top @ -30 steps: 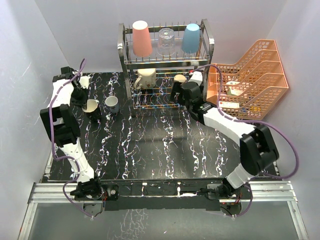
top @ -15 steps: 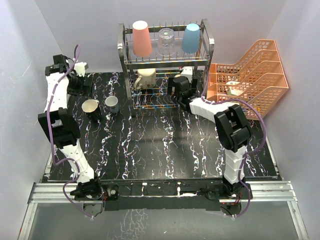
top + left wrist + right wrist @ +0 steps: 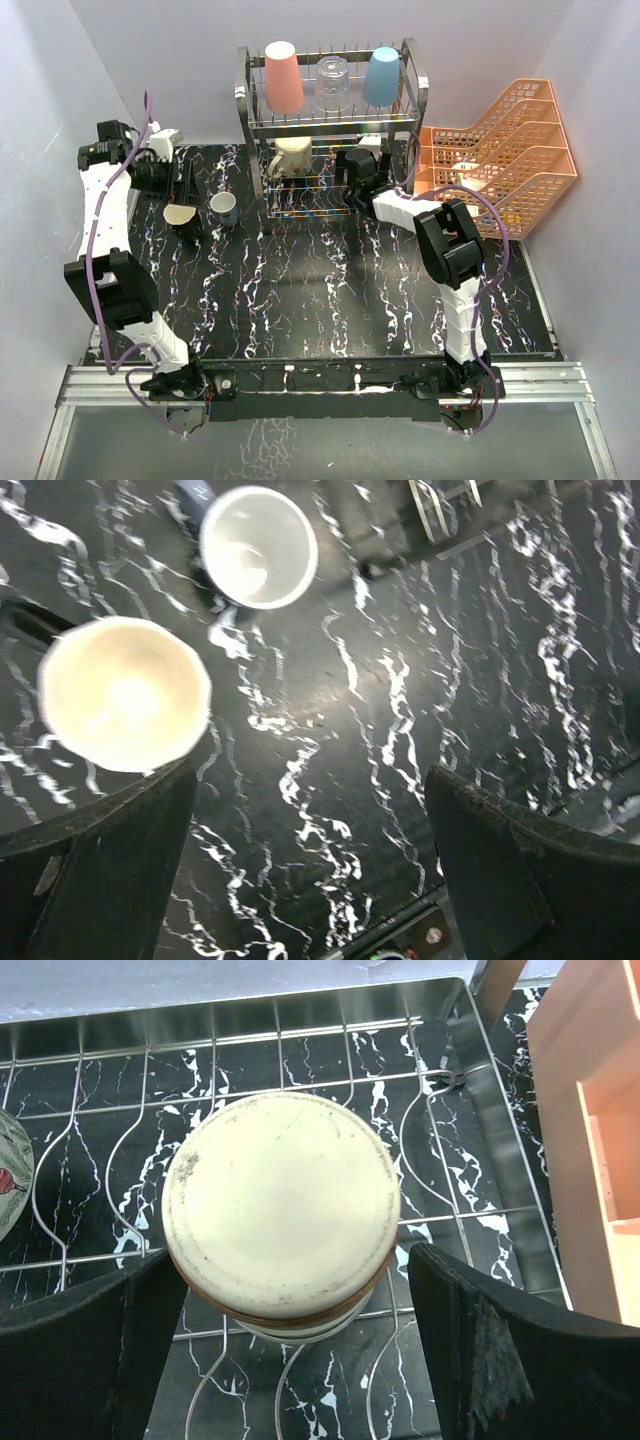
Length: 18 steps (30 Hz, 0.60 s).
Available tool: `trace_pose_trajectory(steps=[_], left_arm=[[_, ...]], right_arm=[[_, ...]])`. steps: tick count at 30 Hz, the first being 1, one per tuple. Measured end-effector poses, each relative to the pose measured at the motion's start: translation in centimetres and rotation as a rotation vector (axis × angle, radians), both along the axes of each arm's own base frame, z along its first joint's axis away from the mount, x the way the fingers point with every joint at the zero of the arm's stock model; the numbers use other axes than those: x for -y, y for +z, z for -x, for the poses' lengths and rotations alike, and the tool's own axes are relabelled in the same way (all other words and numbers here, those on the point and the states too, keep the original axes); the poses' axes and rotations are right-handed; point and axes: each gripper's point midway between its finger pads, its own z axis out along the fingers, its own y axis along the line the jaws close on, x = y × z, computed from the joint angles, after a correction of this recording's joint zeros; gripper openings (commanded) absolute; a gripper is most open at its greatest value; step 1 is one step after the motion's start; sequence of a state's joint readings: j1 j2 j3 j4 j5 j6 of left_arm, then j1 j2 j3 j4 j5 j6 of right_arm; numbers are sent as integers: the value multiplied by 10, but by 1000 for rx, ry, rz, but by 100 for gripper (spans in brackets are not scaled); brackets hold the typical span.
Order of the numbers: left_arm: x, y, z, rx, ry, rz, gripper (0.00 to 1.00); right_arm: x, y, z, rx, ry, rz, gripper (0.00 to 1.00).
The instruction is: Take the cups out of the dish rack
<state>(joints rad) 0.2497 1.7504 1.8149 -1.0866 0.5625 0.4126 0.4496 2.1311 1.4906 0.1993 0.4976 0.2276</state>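
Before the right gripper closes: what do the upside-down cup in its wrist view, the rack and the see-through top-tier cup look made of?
Upside-down cup: likely ceramic; matte speckled cream base, glossy brown band below. Dish rack: metal wire, satin grey steel look. Clear cup: transparent, glass or clear plastic; cannot tell which.

A cream-lined cup (image 3: 125, 693) and a smaller grey cup (image 3: 258, 547) (both upright, apart) stand on the marbled table (image 3: 400, 680).
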Motion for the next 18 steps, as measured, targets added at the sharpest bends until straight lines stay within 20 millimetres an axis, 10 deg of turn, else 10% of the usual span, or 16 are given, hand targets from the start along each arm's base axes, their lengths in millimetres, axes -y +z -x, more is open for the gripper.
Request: trace_pose_trajectory(steps=[18], left_arm=[[51,-10,89,28,-323,141,91]], right_arm=[[-19,5,-5,56,74,-15,49]])
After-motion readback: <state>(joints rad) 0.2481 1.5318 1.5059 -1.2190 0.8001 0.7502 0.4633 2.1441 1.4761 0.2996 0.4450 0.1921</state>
